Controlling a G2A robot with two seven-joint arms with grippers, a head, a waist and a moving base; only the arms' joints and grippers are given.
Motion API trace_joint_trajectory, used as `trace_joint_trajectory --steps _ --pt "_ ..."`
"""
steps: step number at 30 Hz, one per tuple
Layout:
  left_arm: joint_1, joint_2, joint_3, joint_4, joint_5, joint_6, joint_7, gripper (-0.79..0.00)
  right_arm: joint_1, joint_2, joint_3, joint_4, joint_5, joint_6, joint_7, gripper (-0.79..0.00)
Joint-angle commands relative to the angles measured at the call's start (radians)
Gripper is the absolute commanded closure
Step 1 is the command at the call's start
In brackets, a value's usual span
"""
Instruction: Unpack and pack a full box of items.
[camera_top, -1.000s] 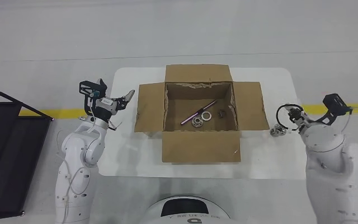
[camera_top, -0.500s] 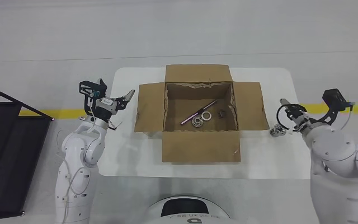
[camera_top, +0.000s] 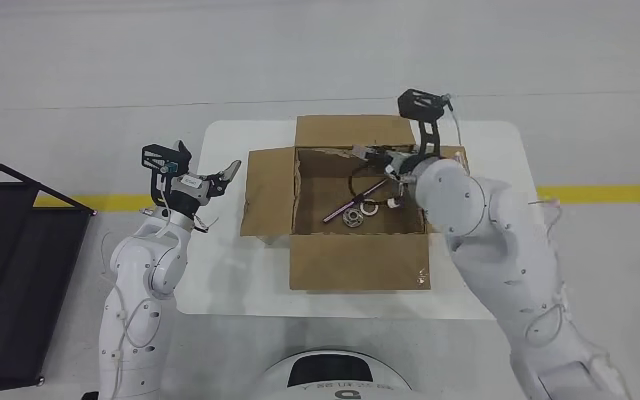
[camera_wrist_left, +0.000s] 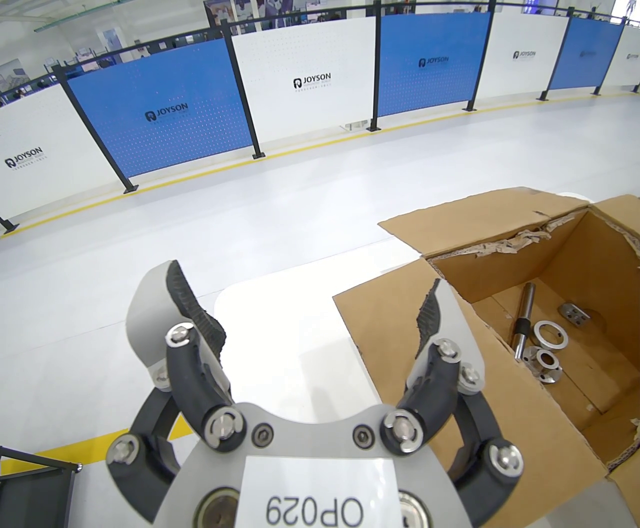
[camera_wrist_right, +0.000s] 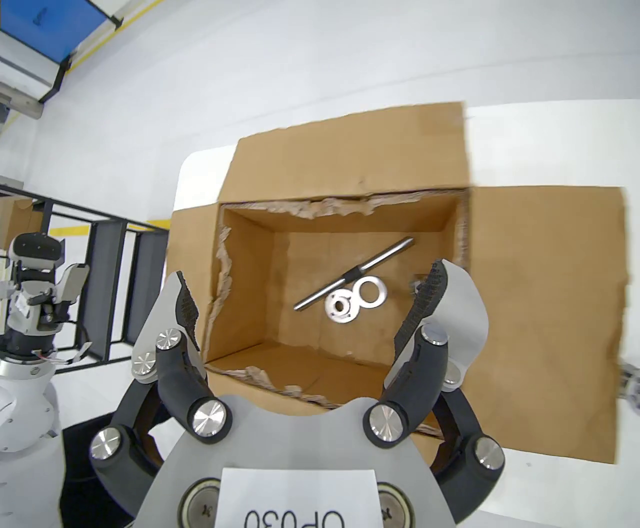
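- Hanging left of the box (camera_top: 358, 262), just off its left flap, the left gripper (camera_wrist_left: 302, 290) has its fingers spread wide with nothing between them. I judge it is parked there to keep the opening free for the other arm.
- The box sits in the middle of the table (camera_top: 230, 260) with all four flaps folded outward, so the inside can be reached from above.
- Four metal parts lie loose on the box floor: a thin rod (camera_wrist_right: 350, 275) set diagonally, a collared ring (camera_wrist_right: 340, 306) and a flat ring (camera_wrist_right: 369, 291) touching each other just beside the rod, and a small block (camera_wrist_left: 575, 311) nearer the right wall. With parts left inside, unpacking looks unfinished.
- Above the box's right half, the right gripper (camera_wrist_right: 310, 277) hangs over the opening, released and carrying nothing. The rod and rings lie between its spread fingers in its own view, which suggests it is lined up for a pick.
- A blurred bit of metal (camera_wrist_right: 631, 382) lies on the table just beyond a side flap — probably a part already taken out.
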Motion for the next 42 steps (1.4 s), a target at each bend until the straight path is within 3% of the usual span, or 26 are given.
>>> trace_joint_trajectory --steps 1,7,10,14,16,17,21,27,42 --pt "0.0 0.0 0.0 0.0 0.0 0.0 0.0 -0.785 -0.012 0.001 0.023 -0.003 0.009 -0.02 -0.005 -0.785" --pt "0.0 0.0 0.0 0.0 0.0 0.0 0.0 -0.785 -0.015 0.001 0.02 0.007 0.005 -0.025 -0.005 -0.785" --pt "0.0 0.0 0.0 0.0 0.0 0.0 0.0 -0.785 0.015 -0.001 -0.067 0.095 -0.049 -0.109 0.074 -0.785" --pt "0.0 0.0 0.0 0.0 0.0 0.0 0.0 -0.785 0.024 -0.005 -0.101 0.186 -0.05 -0.162 0.138 -0.785" --pt "0.0 0.0 0.0 0.0 0.0 0.0 0.0 -0.785 0.024 -0.008 -0.11 0.227 -0.054 -0.166 0.142 -0.48" --pt "0.0 0.0 0.0 0.0 0.0 0.0 0.0 -0.785 0.023 -0.009 -0.119 0.249 -0.057 -0.17 0.145 -0.363" --pt "0.0 0.0 0.0 0.0 0.0 0.0 0.0 -0.785 0.041 -0.021 -0.156 0.327 -0.079 -0.173 0.149 -0.283" --pt "0.0 0.0 0.0 0.0 0.0 0.0 0.0 -0.785 0.13 -0.054 -0.237 0.512 -0.107 -0.199 0.174 -0.225" --pt "0.0 0.0 0.0 0.0 0.0 0.0 0.0 -0.785 0.263 -0.131 -0.326 0.822 -0.064 -0.18 0.155 -0.188"
